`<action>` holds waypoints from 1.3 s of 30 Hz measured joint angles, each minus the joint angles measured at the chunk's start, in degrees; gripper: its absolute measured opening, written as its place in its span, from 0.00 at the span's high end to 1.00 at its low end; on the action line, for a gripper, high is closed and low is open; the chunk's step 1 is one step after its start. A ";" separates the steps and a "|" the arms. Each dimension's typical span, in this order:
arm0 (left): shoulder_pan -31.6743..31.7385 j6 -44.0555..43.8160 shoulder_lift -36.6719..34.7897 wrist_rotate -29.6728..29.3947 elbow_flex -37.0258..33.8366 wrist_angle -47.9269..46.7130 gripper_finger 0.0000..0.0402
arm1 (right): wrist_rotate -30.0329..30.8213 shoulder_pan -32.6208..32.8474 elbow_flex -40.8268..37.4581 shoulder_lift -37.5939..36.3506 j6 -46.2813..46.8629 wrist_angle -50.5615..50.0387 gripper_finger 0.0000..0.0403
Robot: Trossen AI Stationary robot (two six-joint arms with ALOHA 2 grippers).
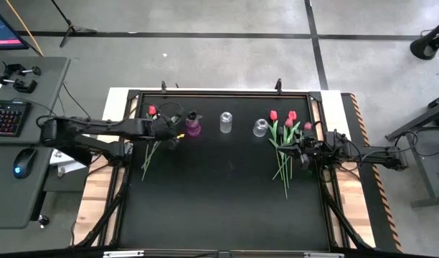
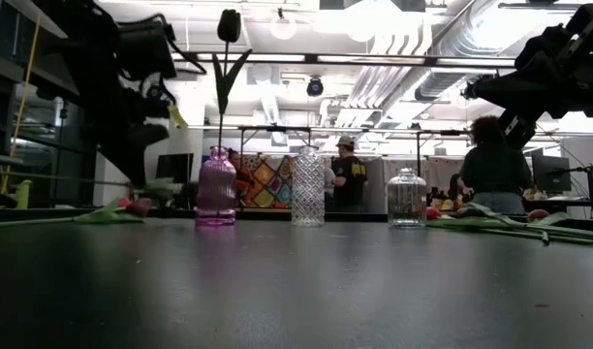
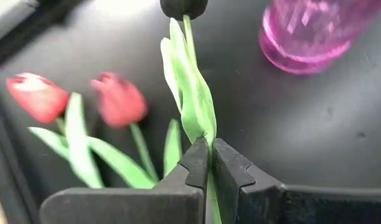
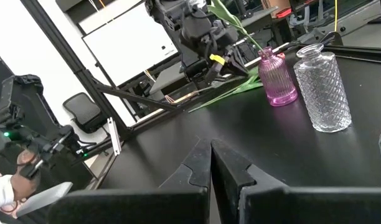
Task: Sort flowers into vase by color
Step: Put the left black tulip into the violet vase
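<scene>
The left tool (image 3: 209, 163) clamps a dark-headed tulip (image 3: 189, 87) by its thin stem, just beside the pink vase (image 1: 194, 128) at the worktop's far left. The stem could slip or miss the narrow neck. The right tool (image 4: 210, 163) waits shut near the right-hand tulips (image 1: 284, 143).

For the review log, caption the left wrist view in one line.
Left claw shut on a dark tulip's stem, beside the pink vase; two red tulips lie nearby.
</scene>
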 joint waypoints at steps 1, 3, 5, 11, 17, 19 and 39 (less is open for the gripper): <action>0.04 -0.17 -1.06 -1.15 0.00 -0.58 1.00 | 0.00 0.00 0.01 -0.01 0.00 -0.02 1.00; 0.06 -0.81 -3.15 -3.99 0.00 -1.20 1.00 | 0.00 0.01 0.01 -0.01 0.00 -0.02 1.00; 0.06 -0.96 -5.36 -7.34 0.00 -0.92 1.00 | 0.00 0.00 0.00 0.00 0.00 -0.02 1.00; 0.06 3.17 -10.81 -17.48 0.00 5.29 1.00 | 0.00 0.01 0.01 -0.02 0.00 -0.02 1.00; 0.04 16.96 -13.98 -19.81 0.00 22.12 1.00 | 0.00 0.02 0.02 0.00 0.00 -0.02 1.00; 0.04 21.06 -14.33 -19.27 -0.25 28.58 1.00 | 0.00 0.00 0.00 0.00 0.00 -0.02 1.00; 0.47 45.57 -19.10 0.95 -24.54 108.01 1.00 | 0.00 0.00 0.00 0.00 0.00 -0.02 1.00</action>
